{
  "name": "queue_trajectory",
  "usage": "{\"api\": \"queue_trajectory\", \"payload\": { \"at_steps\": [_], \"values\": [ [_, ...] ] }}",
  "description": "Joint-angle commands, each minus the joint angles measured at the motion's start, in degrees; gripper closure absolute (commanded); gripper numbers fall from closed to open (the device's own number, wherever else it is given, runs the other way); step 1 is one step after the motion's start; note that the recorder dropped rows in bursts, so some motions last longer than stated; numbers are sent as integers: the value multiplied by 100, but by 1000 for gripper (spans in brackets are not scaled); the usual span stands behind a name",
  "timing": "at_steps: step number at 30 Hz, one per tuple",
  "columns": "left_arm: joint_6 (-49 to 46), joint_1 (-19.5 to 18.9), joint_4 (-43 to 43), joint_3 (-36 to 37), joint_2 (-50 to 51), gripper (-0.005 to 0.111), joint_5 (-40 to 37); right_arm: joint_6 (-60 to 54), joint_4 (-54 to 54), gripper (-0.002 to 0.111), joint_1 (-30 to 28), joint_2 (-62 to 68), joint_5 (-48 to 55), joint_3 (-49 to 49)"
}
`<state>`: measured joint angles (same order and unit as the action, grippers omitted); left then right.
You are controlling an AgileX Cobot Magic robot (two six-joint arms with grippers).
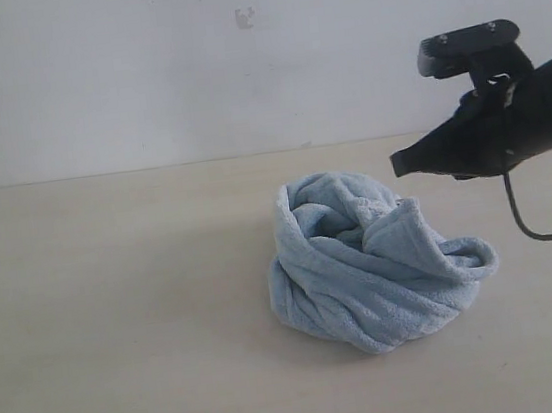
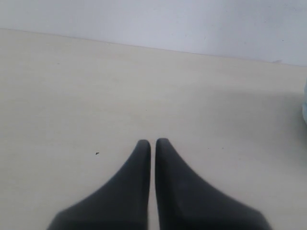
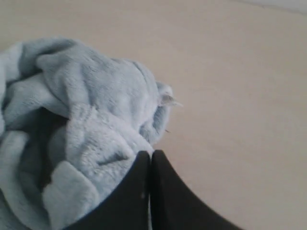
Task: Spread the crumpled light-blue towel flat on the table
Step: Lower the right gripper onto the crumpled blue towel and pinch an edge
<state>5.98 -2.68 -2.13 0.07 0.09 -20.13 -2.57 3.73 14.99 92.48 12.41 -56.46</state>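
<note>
The light-blue towel [image 1: 369,266] lies crumpled in a tall heap on the beige table [image 1: 118,316], right of the middle. My right gripper [image 1: 399,164] hovers just above the heap's upper right side, its black jaws pressed together with nothing between them. In the right wrist view the towel [image 3: 86,120] fills the space beside the right gripper [image 3: 151,154], and a small white tag [image 3: 169,100] sticks out at its edge. My left gripper [image 2: 153,142] is shut and empty over bare table [image 2: 72,96]; a sliver of towel [image 2: 304,103] shows at that view's edge.
A white-grey wall [image 1: 139,72] runs along the table's far edge. A black cable [image 1: 535,225] hangs from the right arm [image 1: 517,116] beside the towel. The left arm does not show in the exterior view.
</note>
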Motion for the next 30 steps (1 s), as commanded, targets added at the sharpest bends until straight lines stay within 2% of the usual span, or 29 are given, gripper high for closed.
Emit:
{"api": "queue_trajectory", "payload": {
  "at_steps": [1, 4, 12, 14, 16, 17, 18, 19, 20, 23, 25, 29, 30],
  "values": [
    [-3, 27, 5, -7, -9, 103, -1, -106, 72, 108, 366, 3, -3, -99],
    [-3, 27, 5, -7, -9, 103, -1, -106, 72, 108, 627, 3, -56, -99],
    [-3, 27, 5, -7, -9, 103, -1, -106, -232, 108, 622, 3, 683, -99],
    [-3, 27, 5, -7, -9, 103, -1, -106, -302, 104, 622, 3, 870, -99],
    [-3, 27, 5, -7, -9, 103, -1, -106, -302, 90, 622, 3, 898, -99],
    [-3, 27, 5, -7, -9, 103, -1, -106, -302, 74, 622, 3, 898, -99],
    [-3, 27, 5, -7, -9, 103, -1, -106, -302, 68, 622, 3, 898, -99],
    [-3, 27, 5, -7, -9, 103, -1, -106, -302, 53, 622, 3, 887, -99],
    [-3, 27, 5, -7, -9, 103, -1, -133, -302, 49, 622, 28, 742, -70],
    [-3, 27, 5, -7, -9, 103, -1, -644, -784, 59, 622, 475, 516, 272],
    [-3, 27, 5, -7, -9, 103, -1, -521, -533, 72, 663, 592, 308, 302],
    [-3, 27, 5, -7, -9, 103, -1, -521, -533, 109, 744, 342, 755, 12],
    [-3, 27, 5, -7, -9, 103, -1, -521, -517, 108, 761, 227, 831, -52]
  ]
}}
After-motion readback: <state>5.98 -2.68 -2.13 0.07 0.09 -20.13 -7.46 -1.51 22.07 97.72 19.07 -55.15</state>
